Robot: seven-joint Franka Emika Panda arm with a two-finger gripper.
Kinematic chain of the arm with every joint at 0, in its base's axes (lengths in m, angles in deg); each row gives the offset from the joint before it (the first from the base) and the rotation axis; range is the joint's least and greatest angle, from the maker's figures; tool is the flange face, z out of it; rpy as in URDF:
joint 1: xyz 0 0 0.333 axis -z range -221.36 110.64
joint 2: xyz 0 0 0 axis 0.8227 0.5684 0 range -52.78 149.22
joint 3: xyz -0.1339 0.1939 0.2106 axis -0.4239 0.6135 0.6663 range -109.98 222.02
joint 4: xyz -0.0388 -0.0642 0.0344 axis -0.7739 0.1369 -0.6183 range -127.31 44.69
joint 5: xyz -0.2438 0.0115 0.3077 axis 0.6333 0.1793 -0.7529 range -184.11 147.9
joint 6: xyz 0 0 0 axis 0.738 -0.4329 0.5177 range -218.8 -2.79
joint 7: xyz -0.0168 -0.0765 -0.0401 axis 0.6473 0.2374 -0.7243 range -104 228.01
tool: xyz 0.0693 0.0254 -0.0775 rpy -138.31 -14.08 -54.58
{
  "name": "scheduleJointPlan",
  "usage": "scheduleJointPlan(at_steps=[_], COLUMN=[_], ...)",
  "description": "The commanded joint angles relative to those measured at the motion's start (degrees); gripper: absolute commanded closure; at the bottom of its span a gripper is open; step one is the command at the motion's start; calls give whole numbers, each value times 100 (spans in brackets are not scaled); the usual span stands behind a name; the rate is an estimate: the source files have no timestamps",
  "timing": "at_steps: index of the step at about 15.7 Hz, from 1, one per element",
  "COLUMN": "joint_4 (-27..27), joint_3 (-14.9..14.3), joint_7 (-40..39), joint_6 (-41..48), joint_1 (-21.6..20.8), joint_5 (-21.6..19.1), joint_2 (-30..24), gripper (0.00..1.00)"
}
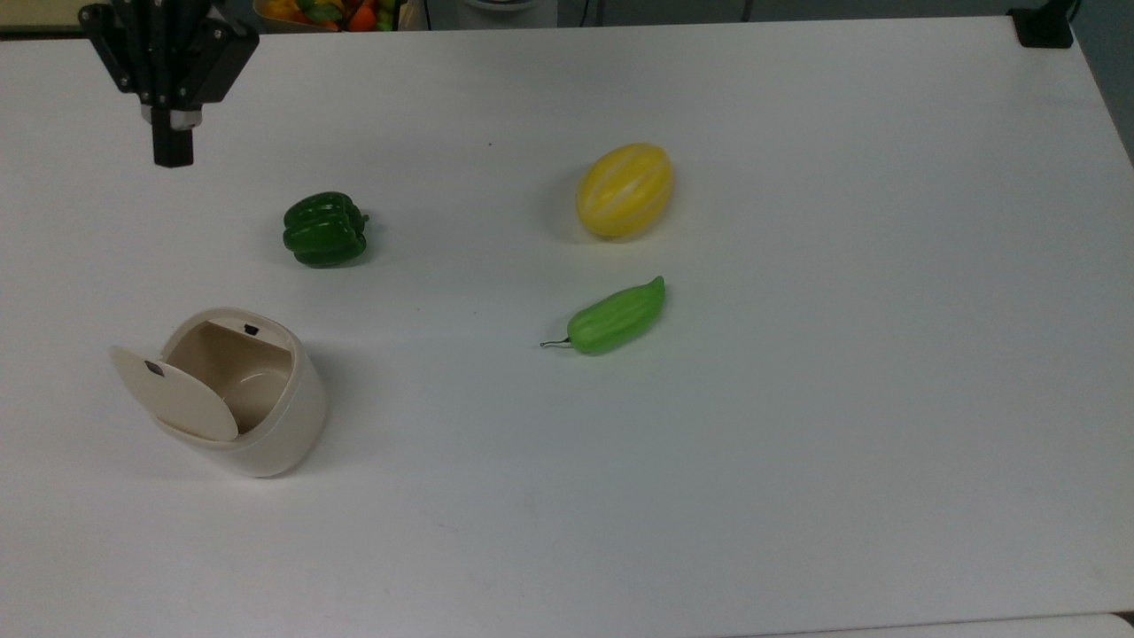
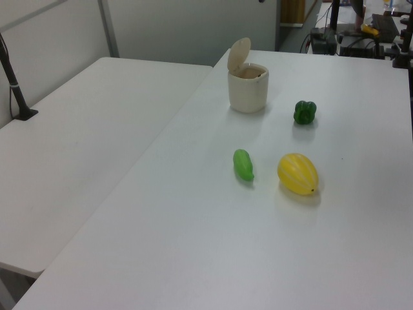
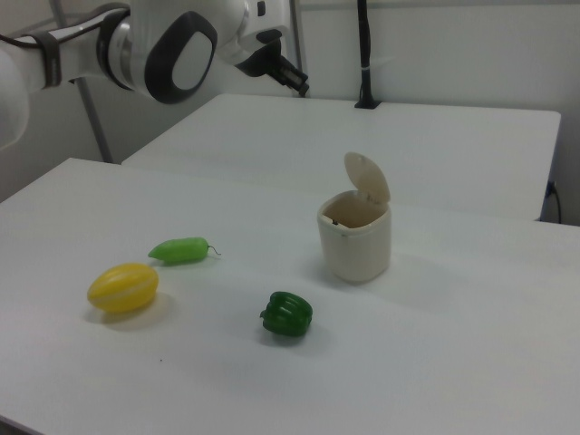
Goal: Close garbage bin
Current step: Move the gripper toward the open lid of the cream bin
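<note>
Standing open with its lid tipped up, the garbage bin waits while the gripper, fingers seemingly pressed together, hangs high and far away, ready to push.

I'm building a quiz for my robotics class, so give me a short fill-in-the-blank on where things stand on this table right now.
1. The lid of the garbage bin stands ____.
2. In the top view, the toy nearest the garbage bin is the dark green ____.
3. In the top view, the light green chili lies just below the ____ melon.
4. The gripper holds ____.

Missing words: open; bell pepper; yellow; nothing
</note>
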Motion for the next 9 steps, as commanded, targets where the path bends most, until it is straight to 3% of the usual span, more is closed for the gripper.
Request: scheduleJointPlan(at_steps=[1,6,9], joint_4=[370,732,741], joint_3=[-23,-32,-41], joint_7=[197,374,374], joint_6=[-655,-1824,-1931], joint_1=[-53,0,88], joint_5=[-68,-33,-24], joint_2=[503,1198,1400], gripper=[100,100,100])
